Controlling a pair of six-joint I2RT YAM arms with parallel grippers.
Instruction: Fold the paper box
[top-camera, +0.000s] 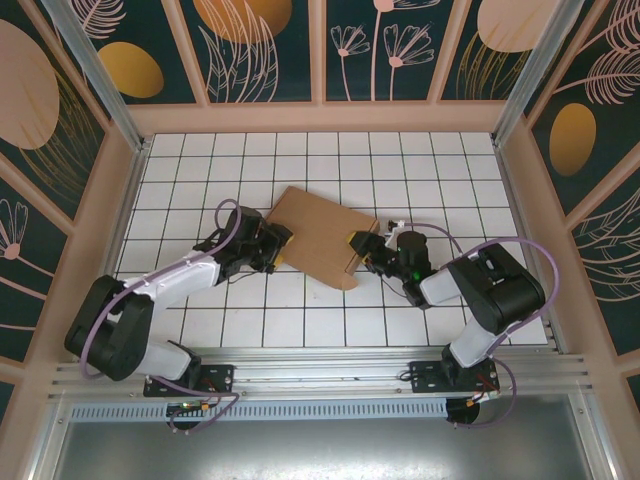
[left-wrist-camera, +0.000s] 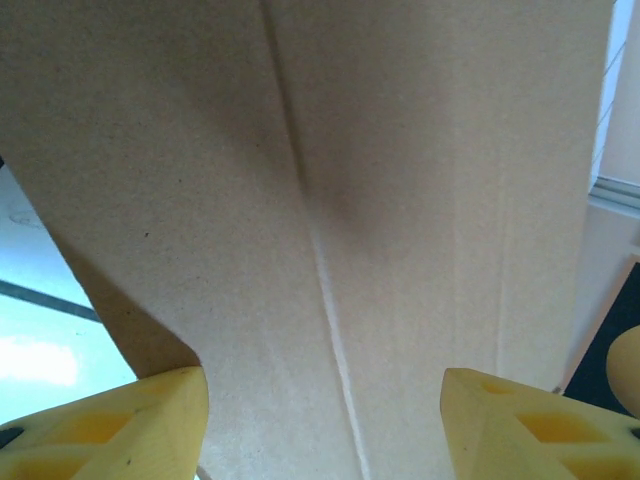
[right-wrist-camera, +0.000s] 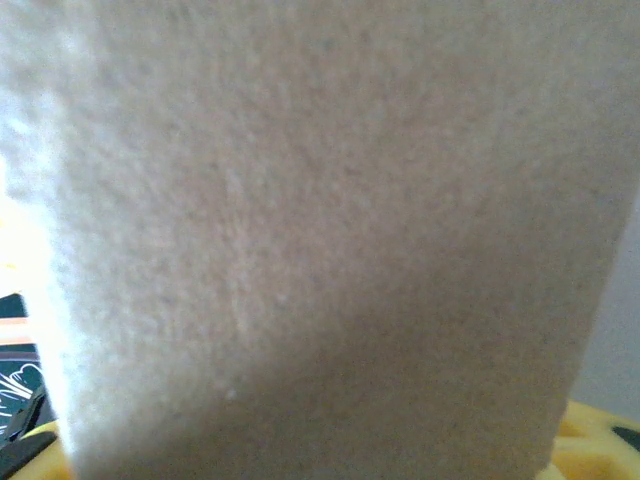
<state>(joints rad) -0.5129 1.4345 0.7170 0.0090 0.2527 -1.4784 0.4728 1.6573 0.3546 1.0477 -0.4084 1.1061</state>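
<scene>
The left arm (top-camera: 150, 300) and the right arm (top-camera: 480, 290) share one build: bulky black joint housings joined by a white forearm link. Each stands on a black base plate bolted to the silver rail (top-camera: 320, 372). A purple cable (top-camera: 222, 208) loops along each arm, away from the rail. A small green light (top-camera: 413, 271) glows on the right arm's wrist. The fingers (left-wrist-camera: 120, 430) are yellow moulded plastic with triangular hollows.

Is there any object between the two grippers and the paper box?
Nothing visible stands between them. The left gripper is at the left edge of the paper box and the right gripper is at its right edge. In both wrist views the cardboard lies directly in front of the camera.
</scene>
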